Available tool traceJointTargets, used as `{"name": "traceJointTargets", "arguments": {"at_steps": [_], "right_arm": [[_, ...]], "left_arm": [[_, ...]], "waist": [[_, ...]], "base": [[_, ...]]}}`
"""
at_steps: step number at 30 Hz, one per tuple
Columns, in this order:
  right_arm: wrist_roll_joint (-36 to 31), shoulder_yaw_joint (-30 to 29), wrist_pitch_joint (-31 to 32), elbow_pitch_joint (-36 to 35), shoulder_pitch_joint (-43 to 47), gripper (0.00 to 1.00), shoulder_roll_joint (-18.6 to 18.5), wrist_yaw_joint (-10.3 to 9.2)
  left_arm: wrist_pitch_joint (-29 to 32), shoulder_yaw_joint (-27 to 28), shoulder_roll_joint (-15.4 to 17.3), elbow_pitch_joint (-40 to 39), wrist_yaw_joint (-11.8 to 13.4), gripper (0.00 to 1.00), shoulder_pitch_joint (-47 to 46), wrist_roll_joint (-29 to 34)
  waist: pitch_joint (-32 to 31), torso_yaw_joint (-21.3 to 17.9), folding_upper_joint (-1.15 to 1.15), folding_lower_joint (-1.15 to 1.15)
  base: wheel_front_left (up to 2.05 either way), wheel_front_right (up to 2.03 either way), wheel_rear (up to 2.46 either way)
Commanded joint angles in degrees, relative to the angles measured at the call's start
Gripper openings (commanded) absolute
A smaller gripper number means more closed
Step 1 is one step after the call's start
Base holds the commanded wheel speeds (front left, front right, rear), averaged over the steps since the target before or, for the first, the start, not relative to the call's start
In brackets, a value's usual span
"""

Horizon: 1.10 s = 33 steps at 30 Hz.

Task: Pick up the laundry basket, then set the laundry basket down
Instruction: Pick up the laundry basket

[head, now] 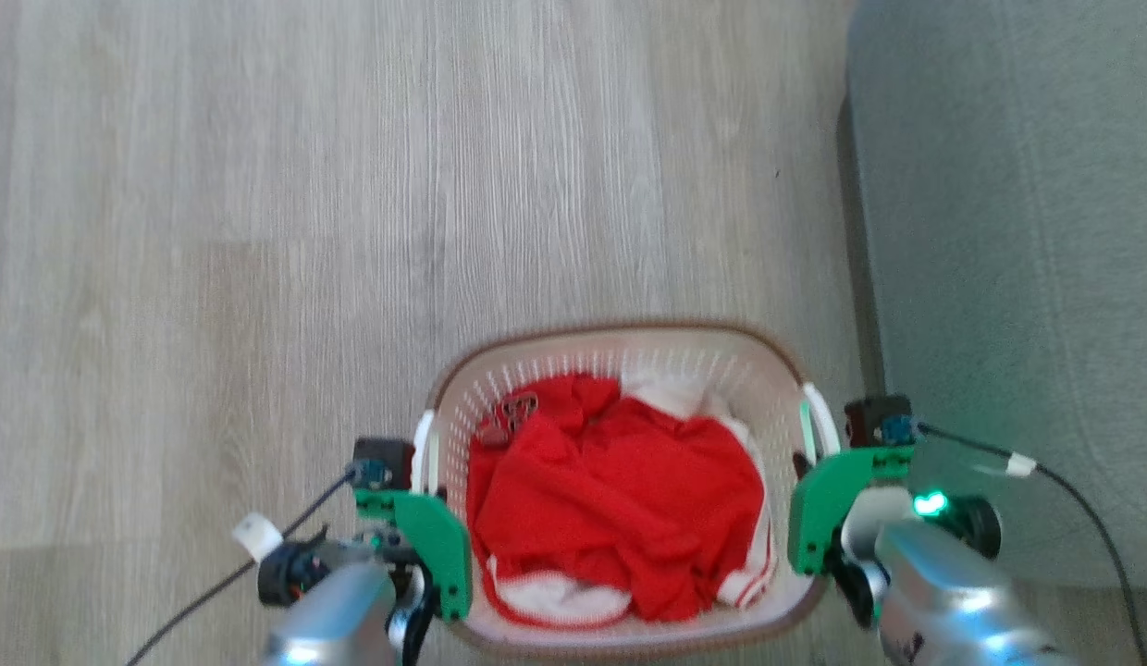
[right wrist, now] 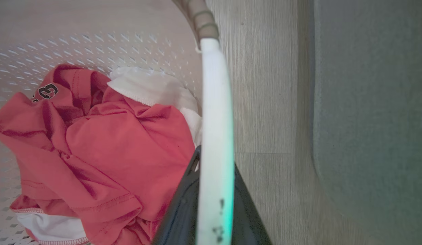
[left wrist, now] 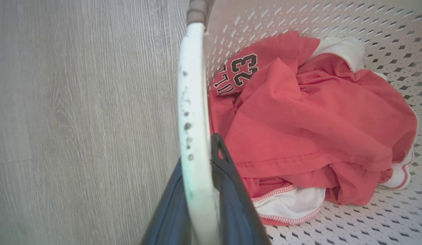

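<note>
The laundry basket point(head: 620, 331), cream perforated plastic with a brown rim, sits low in the head view between my two arms. My left gripper point(head: 424, 462) is shut on its white left handle point(left wrist: 194, 112), with dark fingers point(left wrist: 233, 194) on either side of the bar. My right gripper point(head: 811, 458) is shut on the white right handle point(right wrist: 216, 115), its fingers point(right wrist: 182, 207) clamping it from both sides. A red jersey point(head: 620, 490) with white trim lies crumpled inside. Whether the basket rests on the floor I cannot tell.
Pale wood-look floor point(head: 351, 203) stretches ahead and to the left. A grey upholstered piece point(head: 1017, 277) stands close along the basket's right side. Black cables point(head: 1082, 499) trail from both wrists.
</note>
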Motion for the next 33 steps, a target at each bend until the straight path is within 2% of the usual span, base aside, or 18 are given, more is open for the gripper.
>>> {"name": "traceJointTargets", "arguments": {"at_steps": [1, 16, 33], "right_arm": [[0.8, 1.0, 0.0, -0.1, 1.5, 0.00, -0.7, -0.11], [8.2, 7.6, 2.2, -0.6, 7.7, 0.00, -0.7, -0.11], [14.0, 13.3, 1.7, -0.1, 9.8, 0.00, -0.7, -0.11]], "left_arm": [[-0.1, 0.7, 1.9, 0.8, 0.2, 0.00, 0.9, -0.4], [2.1, -2.6, 1.9, 2.7, -0.5, 0.00, 6.2, -3.3], [2.2, -4.8, 1.9, 3.9, -0.6, 0.00, 8.7, -4.7]], "waist": [[-3.1, -0.3, -0.01, 0.01], [-13.4, -0.3, -0.01, 0.01], [-17.8, -0.6, -0.01, 0.01]], "base": [[0.00, 0.00, 0.00], [0.00, 0.00, 0.00], [0.00, 0.00, 0.00]]}}
